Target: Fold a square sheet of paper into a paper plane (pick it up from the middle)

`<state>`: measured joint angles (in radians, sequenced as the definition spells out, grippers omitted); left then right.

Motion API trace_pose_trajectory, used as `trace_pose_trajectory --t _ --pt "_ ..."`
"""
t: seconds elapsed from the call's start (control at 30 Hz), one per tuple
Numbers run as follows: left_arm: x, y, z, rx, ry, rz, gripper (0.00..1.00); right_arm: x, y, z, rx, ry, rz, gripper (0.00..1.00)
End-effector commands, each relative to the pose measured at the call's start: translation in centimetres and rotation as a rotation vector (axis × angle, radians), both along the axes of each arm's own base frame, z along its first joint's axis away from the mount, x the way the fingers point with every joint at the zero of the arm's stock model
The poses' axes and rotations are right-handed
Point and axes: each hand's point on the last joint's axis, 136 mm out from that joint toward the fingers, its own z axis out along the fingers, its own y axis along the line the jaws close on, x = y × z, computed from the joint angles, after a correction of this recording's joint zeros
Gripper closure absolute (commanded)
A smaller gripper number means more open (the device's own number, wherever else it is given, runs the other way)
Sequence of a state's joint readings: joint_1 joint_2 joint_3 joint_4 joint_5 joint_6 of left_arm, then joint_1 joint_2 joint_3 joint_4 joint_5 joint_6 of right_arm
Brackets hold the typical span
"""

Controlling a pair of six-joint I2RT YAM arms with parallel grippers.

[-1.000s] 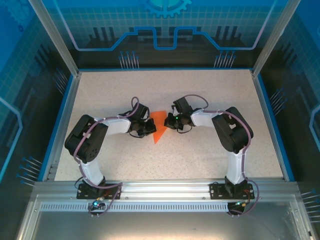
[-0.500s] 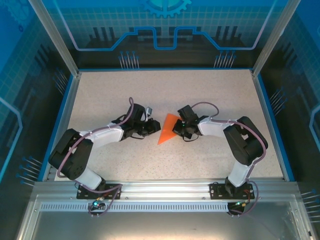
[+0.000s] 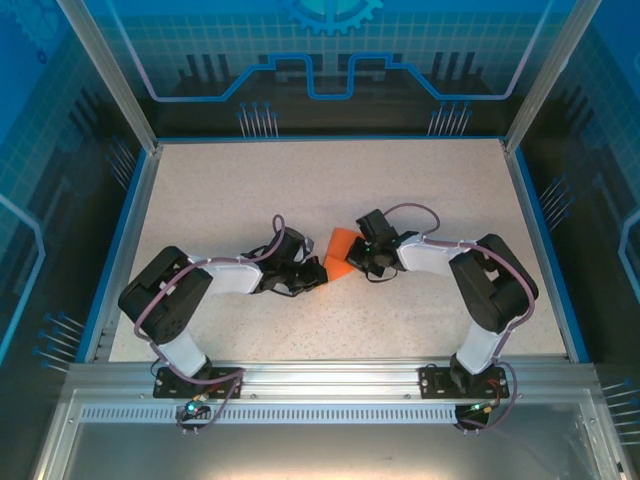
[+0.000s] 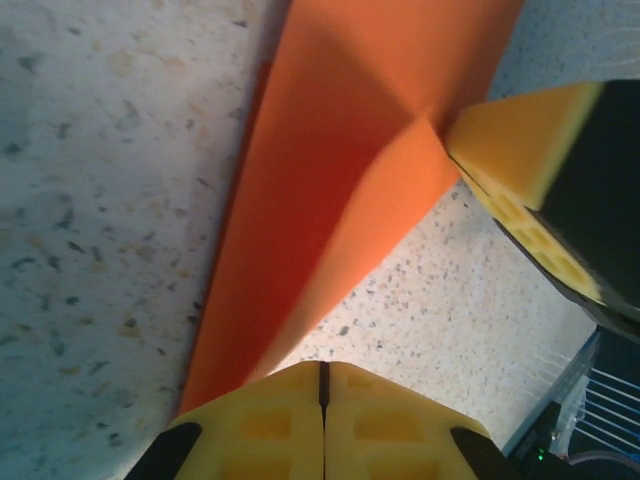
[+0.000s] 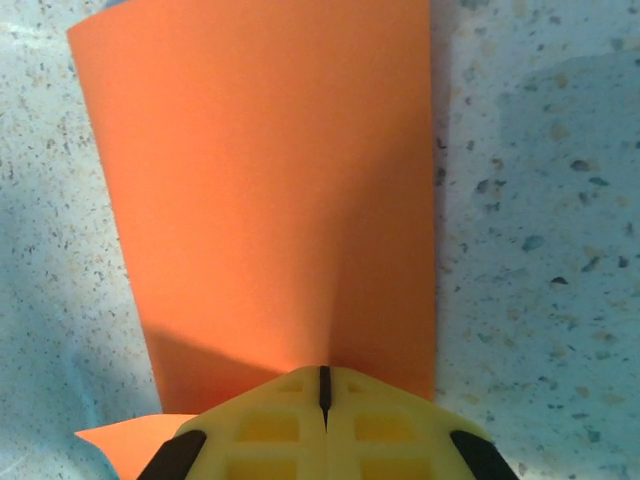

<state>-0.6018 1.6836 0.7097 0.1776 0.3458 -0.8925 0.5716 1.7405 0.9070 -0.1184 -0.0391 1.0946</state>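
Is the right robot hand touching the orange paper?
Touching. In the right wrist view the orange paper runs straight into the shut fingertips of the right gripper, pinched at their seam.

The left arm (image 3: 230, 273) and the right arm (image 3: 430, 257) are built alike: bulky black joint housings are joined by smooth white links, and a thin purple-grey cable (image 3: 405, 208) is looped along each. Black base plates (image 3: 185, 377) are bolted down near the bottom of the frame. The left gripper (image 4: 322, 366) and the right gripper (image 5: 322, 370) are faced with yellow pads (image 4: 270, 425), which are moulded with square recesses.
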Motion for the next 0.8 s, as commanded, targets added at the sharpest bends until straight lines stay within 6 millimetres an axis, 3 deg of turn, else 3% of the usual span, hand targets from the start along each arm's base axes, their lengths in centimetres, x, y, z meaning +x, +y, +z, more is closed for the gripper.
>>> trace_pose_trajectory --t 0.0,0.13,0.27,0.53,0.67,0.77 --pt "0.2 0.9 -1.2 0.071 0.010 0.032 0.96 0.7 1.1 3.0 0.053 -0.080 0.041 1.00" --pt "0.1 1.3 -2.0 0.099 0.020 0.041 0.98 1.0 2.0 4.8 0.086 -0.155 0.115 0.99" --pt "-0.1 1.6 -2.9 0.107 0.042 0.057 0.99 0.2 3.4 4.6 0.135 -0.151 0.177 0.99" --pt "-0.8 2.2 -3.7 0.138 0.069 0.054 1.00 -2.4 6.5 2.3 0.185 -0.065 0.273 1.00" --pt "-1.0 2.4 -4.0 0.149 0.076 0.057 1.00 -3.0 6.8 0.8 0.202 -0.015 0.263 1.00" --pt "-1.1 2.5 -4.1 0.153 0.080 0.059 1.00 -4.4 6.2 -1.5 0.201 0.052 0.246 1.00"
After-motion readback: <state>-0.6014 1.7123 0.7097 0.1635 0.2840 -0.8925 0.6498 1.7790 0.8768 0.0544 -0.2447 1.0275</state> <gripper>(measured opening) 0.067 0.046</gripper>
